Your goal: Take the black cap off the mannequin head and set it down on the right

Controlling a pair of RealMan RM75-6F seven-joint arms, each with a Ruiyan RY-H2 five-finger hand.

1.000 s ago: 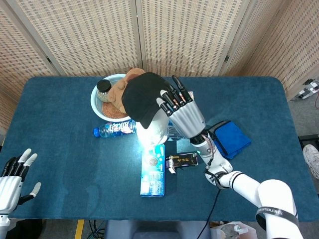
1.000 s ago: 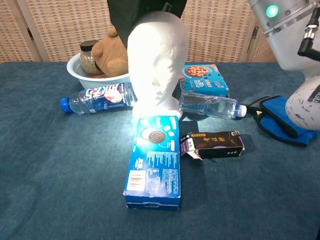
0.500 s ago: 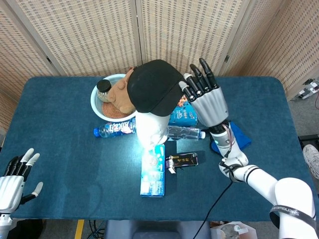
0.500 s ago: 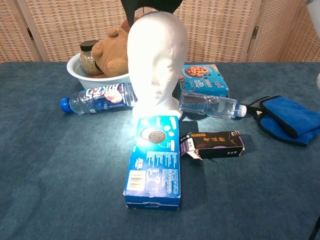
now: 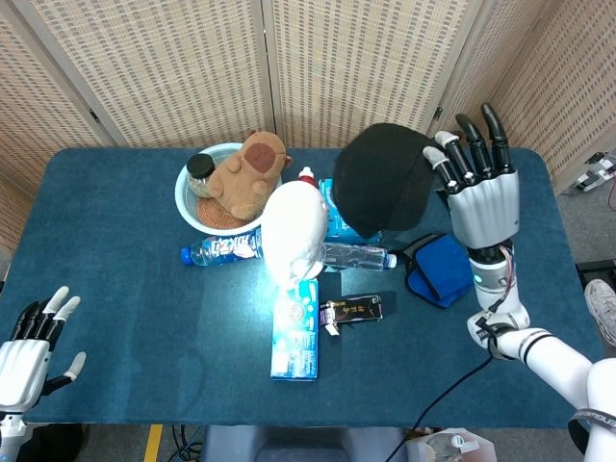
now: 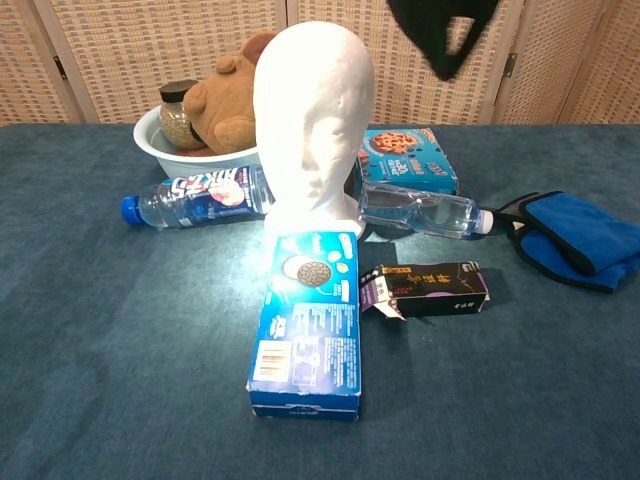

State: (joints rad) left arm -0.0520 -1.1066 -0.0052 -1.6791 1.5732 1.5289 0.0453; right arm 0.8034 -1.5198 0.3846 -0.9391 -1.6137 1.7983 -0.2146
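The black cap (image 5: 385,180) hangs in the air to the right of the bare white mannequin head (image 5: 295,233), held at its right edge by my right hand (image 5: 478,190), which is raised high over the table. In the chest view only the cap's lower part (image 6: 443,30) shows at the top edge, right of the mannequin head (image 6: 313,120); the right hand is out of that view. My left hand (image 5: 29,342) rests low at the near left corner with its fingers apart and nothing in it.
A white bowl (image 5: 191,205) with a jar and a brown plush toy (image 5: 246,170) stands behind the head. A water bottle (image 5: 219,251), a clear bottle (image 5: 356,256), cookie boxes (image 5: 296,327), a small dark carton (image 5: 351,310) and a blue cloth pouch (image 5: 439,269) lie around it.
The right hand has lifted the cap off the mannequin head and carried it up and to the right. The head now stands bare. The left hand has barely moved.
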